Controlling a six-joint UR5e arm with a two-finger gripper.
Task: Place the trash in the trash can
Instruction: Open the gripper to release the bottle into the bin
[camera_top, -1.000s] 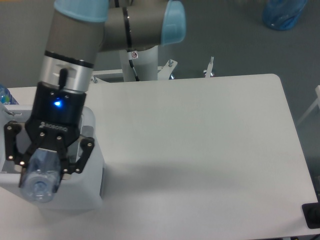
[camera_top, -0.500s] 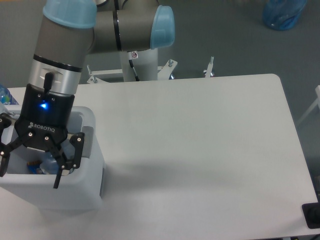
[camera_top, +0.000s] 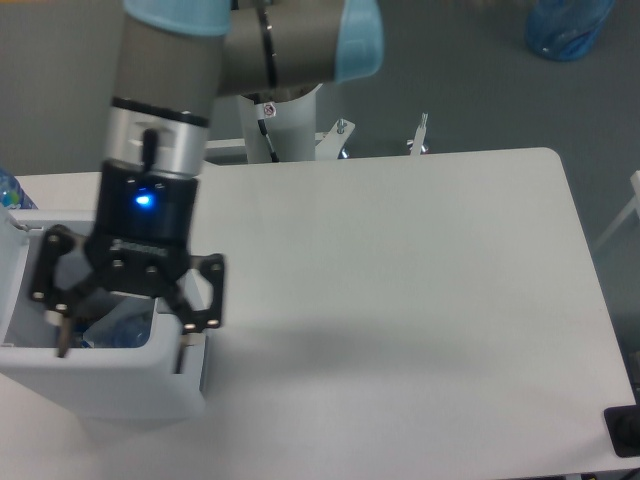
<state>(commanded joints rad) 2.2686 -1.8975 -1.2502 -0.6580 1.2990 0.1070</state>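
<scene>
At the far left, the trash can (camera_top: 110, 385) stands on the white tabletop (camera_top: 400, 300), its left side cut off by the frame edge and part of its opening covered by the end effector (camera_top: 125, 335). Only the near wall, a stretch of thick rim and a grey strip on its right side show clearly.

Inside the can, just below the end effector, lies the clear plastic bottle (camera_top: 120, 330). Only a pale blue, see-through patch of it shows between the two fingers, so its long axis and the position of its cap cannot be made out. A blue and dark bit of the crumpled wrapper shows beside the bottle.

The end effector hangs right over the can's opening, pointing slantwise, more level than down, with its fingers (camera_top: 205, 290) spread wide and nothing pinched between them. The left finger sits over the can's interior and the right one over the can's right rim. The bottle therefore lies straight beneath the end effector, apart from both fingers.

By this reading the bottle is already delivered, and what the next move turns on is a clean lift straight up, since the right finger looks close to the rim.

To the right, the tabletop runs on bare to its rounded far corner.
</scene>
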